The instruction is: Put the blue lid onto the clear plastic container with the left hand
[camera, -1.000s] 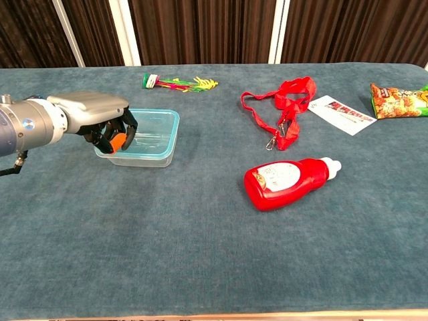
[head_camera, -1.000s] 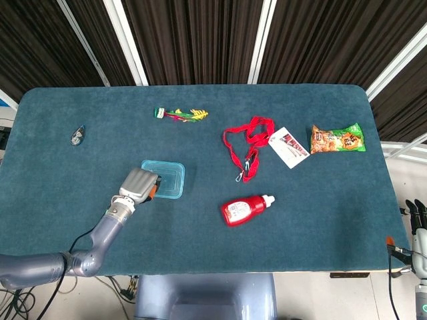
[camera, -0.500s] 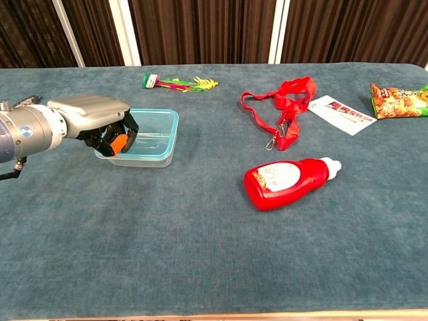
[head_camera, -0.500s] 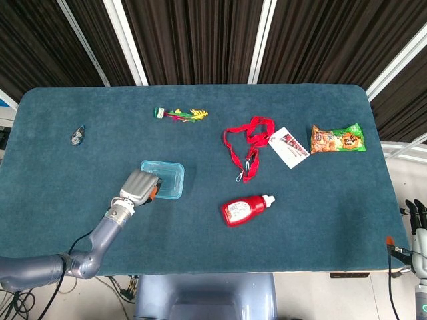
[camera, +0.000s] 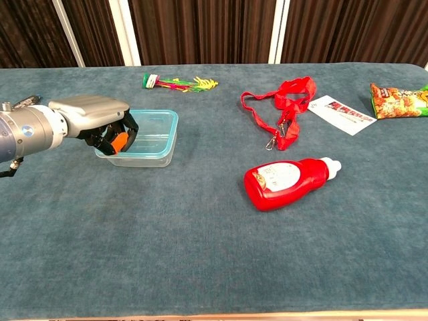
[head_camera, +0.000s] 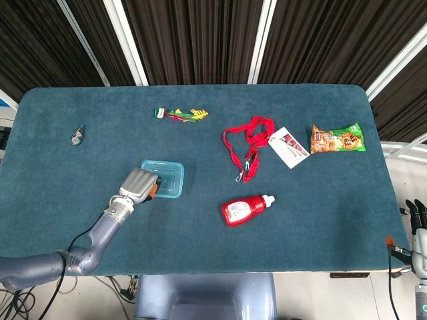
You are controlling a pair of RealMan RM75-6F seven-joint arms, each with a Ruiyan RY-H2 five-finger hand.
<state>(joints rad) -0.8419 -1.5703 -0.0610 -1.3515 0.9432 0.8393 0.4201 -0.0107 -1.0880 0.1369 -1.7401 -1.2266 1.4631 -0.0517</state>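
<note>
At the near-left part of the blue-green felt table, the left hand sits over the left end of the clear plastic container. Its grey back is turned up and its dark fingers, tipped in orange, are curled down over the rim. There they appear to pinch the edge of the blue lid, though how firmly they clamp it is hidden under the palm. The lid lies across the top of the tub, its outline matching the tub's from above. That suggests the hand is placed at the edge to square the lid and press it home, rather than to carry it anywhere. Whether the lid has actually snapped down all round cannot be told. The lid is thin, pale and translucent, a rounded rectangle with a raised border, and the tub below is shallow, glossy and see-through (the cloth shows through its wall). Such a light shell would probably slide on the nap if pushed sideways, so a downward press seems the safer choice. The right hand shows only as a sliver at the table's near right corner, and its fingers are too cropped to read. Well apart lie a squat red plastic bottle on its side and a looped red lanyard.
</note>
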